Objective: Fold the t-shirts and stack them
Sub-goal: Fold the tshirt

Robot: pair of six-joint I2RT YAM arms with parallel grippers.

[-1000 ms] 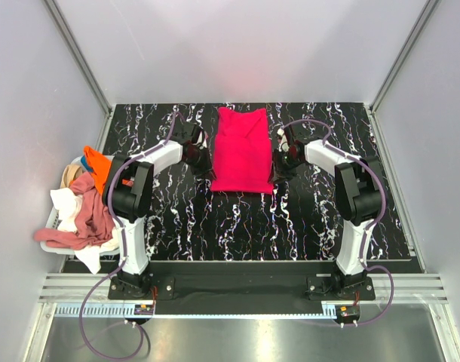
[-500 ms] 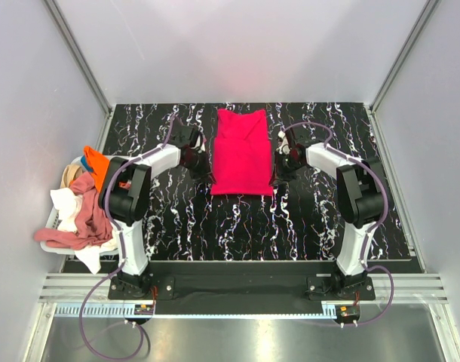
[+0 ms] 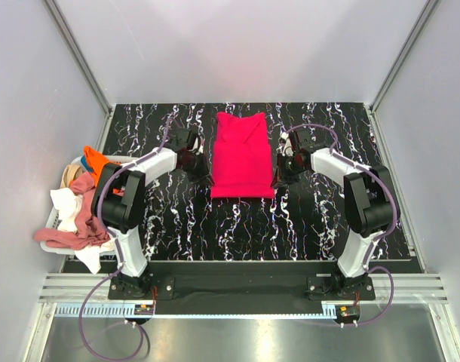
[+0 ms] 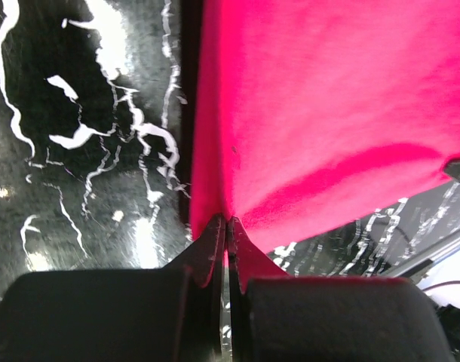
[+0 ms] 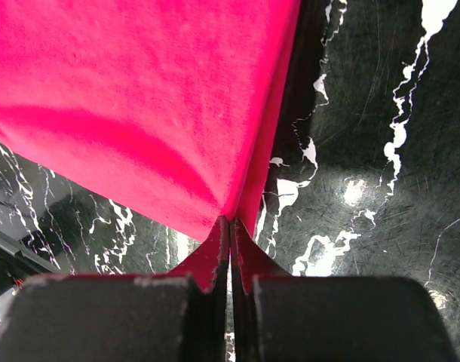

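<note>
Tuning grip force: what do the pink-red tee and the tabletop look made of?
The pink-red tee: soft matte knit cloth, maybe cotton; it puckers where the fingers pinch it. The tabletop: hard glossy black with white marble veining, likely laminate or film; it mirrors light glare.

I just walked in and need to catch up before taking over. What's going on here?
Two robot arms are working on a pinkish-red t-shirt that lies partly folded in the middle of the table. The left gripper is shut on its left edge and the right gripper on its right edge, both towards the near corners. The other t-shirts wait in a heap at the left.
</note>
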